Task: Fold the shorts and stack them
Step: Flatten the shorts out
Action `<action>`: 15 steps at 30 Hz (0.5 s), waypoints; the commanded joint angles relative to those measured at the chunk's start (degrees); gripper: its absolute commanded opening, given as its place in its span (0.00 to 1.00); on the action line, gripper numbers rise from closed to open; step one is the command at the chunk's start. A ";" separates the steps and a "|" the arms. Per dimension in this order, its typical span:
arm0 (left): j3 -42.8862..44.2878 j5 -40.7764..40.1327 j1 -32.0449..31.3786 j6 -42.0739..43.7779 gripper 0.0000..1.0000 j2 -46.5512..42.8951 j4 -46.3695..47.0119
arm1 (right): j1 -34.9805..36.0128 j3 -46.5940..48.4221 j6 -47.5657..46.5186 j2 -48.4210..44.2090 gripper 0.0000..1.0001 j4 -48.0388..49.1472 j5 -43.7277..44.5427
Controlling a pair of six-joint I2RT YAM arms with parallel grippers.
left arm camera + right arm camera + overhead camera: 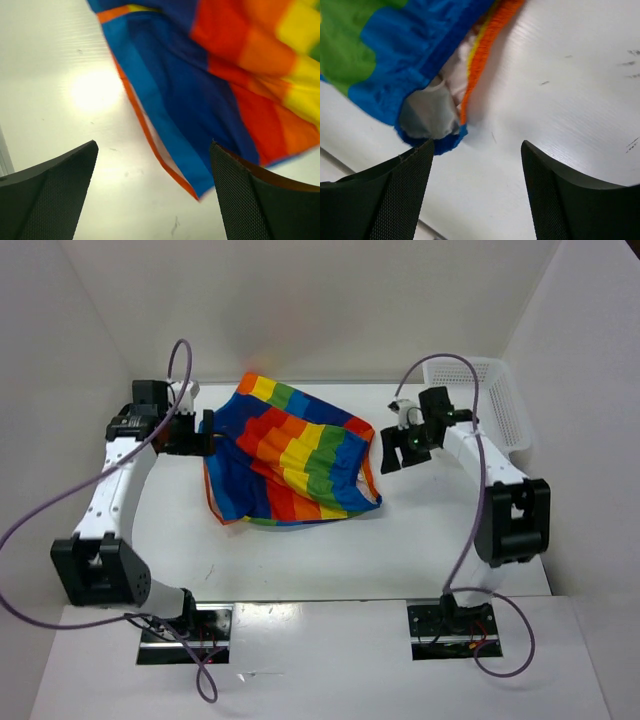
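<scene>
**Shorts rumpled mid-table, both grippers spread at their sides**

Surface and room: a white table [300,560], plain and matte, boxed in by white walls [330,300] at the back and on both sides. A white lattice basket [500,405] sits in the far right corner against the side wall, beyond the right arm. Purple cables [60,510] loop off both arms.

The shorts [290,455] lie in the middle of the table, toward the far side, between the two arms. They are rumpled, not flat, with one layer lapped over another and the rainbow blocks running in slanted bands.

Overhead view only: the left gripper [208,433] is right at the shorts' left edge. The right gripper [392,452] is just off their right edge. Whether either touches the cloth cannot be told from above.

Left wrist view only: the fingers [50,200] stand wide apart with bare table between them and nothing held. The blue side of the shorts, edged with an orange hem [150,145], hangs into the gap from above, its lowest corner close to the right-hand finger. A bright glare spot [95,90] shows on the table.

Right wrist view only: the fingers here are also apart with only table between them. A blue corner of the shorts reaches the tip of the left-hand finger, though contact is unclear. An orange gathered waistband [492,40] and a pale inner patch [427,115] show here. Faint scuff marks [630,65] mark the table.
</scene>
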 commanded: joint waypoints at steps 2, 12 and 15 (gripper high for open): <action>-5.73 11.39 -0.65 0.19 0.99 -3.17 -8.86 | 9.79 -5.31 -7.62 -7.97 0.75 6.12 6.18; -13.93 16.31 -0.65 0.19 0.99 -1.06 -14.67 | 15.06 -12.50 -12.46 -9.73 0.89 10.60 10.75; -13.39 18.18 -0.65 0.19 0.99 0.95 -15.81 | 16.47 -14.97 -12.46 -10.26 0.90 12.18 11.37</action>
